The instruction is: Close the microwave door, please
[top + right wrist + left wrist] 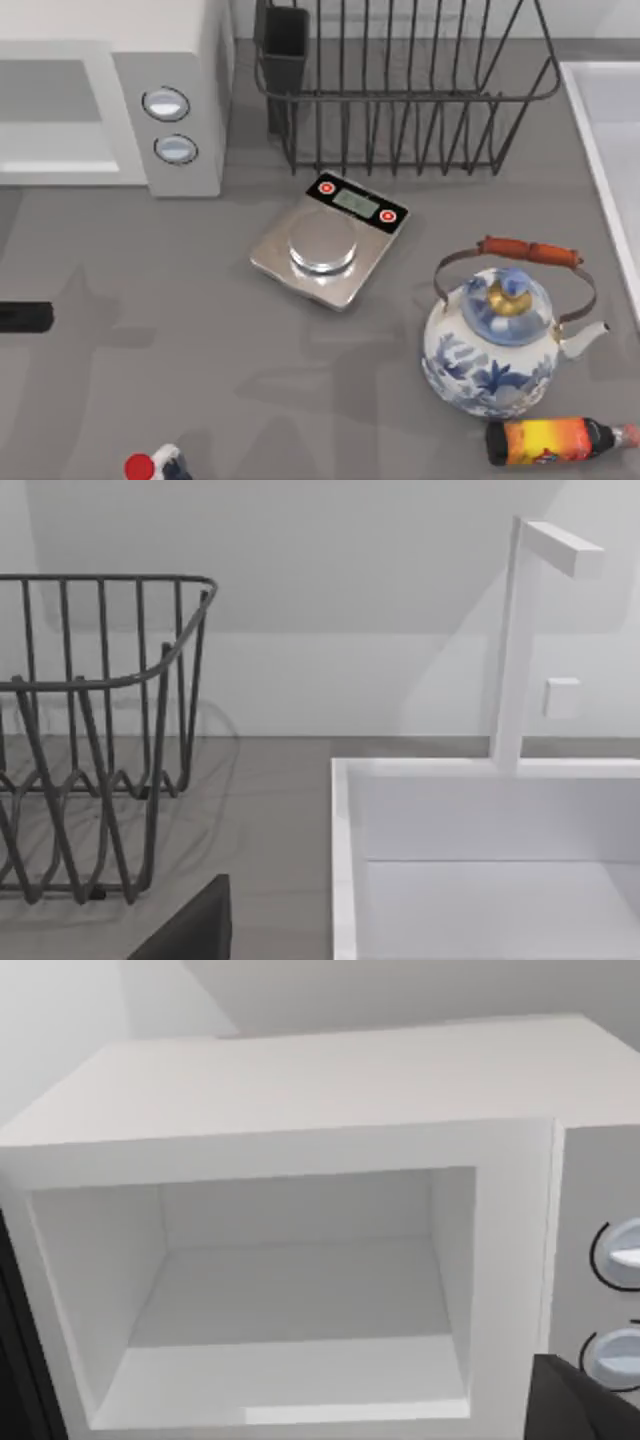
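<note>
The white microwave point(110, 100) stands at the table's back left, with its grey panel and two round knobs point(167, 104) facing forward. In the left wrist view the microwave point(300, 1090) is close and its cavity point(290, 1290) is uncovered and bare inside. The microwave door is not across the opening. A dark strip point(12, 1360) runs along the cavity's hinge side, and I cannot tell whether it is the door. A black part of my left arm point(25, 317) shows in front of the microwave, and one dark finger point(585, 1405) sits near the knobs. One dark finger point(190, 930) of my right gripper shows.
A black wire dish rack point(400, 90) stands right of the microwave. In front of it lies a steel kitchen scale point(328, 240). A blue-and-white kettle point(500, 340) and a lying bottle point(560, 440) are front right. A red-capped bottle point(150, 465) is front left. A white sink point(345, 880) is at far right.
</note>
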{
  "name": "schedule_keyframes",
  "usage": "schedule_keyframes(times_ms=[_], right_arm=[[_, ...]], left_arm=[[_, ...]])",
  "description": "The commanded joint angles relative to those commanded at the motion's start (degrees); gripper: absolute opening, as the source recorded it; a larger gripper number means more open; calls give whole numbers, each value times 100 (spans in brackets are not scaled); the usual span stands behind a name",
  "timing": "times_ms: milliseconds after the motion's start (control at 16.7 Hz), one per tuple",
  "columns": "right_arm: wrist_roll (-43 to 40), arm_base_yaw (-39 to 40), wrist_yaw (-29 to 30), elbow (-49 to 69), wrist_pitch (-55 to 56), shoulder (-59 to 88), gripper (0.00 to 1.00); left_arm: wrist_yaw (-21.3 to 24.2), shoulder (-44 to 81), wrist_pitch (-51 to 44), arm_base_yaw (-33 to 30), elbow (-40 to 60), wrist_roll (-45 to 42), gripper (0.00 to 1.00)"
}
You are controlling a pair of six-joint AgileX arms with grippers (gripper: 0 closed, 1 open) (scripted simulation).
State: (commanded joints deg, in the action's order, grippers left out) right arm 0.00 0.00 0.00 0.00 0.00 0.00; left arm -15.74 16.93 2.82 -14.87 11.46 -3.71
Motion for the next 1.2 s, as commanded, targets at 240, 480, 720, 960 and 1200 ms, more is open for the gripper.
schedule_keyframes(times_ms=[240, 480, 720, 960, 1200], right_arm=[[0, 0, 0, 0, 0, 0, 100], [0, 0, 0, 0, 0, 0, 100], [0, 0, 0, 0, 0, 0, 100], [0, 0, 0, 0, 0, 0, 100], [0, 0, 0, 0, 0, 0, 100]], left_arm=[[879, 1312, -749, 1324, 1204, -1060, 0], [2086, 3287, -1785, 3305, 2812, -2363, 0], [3371, 5420, -2894, 5318, 4464, -3548, 0], [4513, 7217, -3884, 6777, 5835, -4402, 0], [5261, 8229, -4530, 7428, 6687, -4850, 0]])
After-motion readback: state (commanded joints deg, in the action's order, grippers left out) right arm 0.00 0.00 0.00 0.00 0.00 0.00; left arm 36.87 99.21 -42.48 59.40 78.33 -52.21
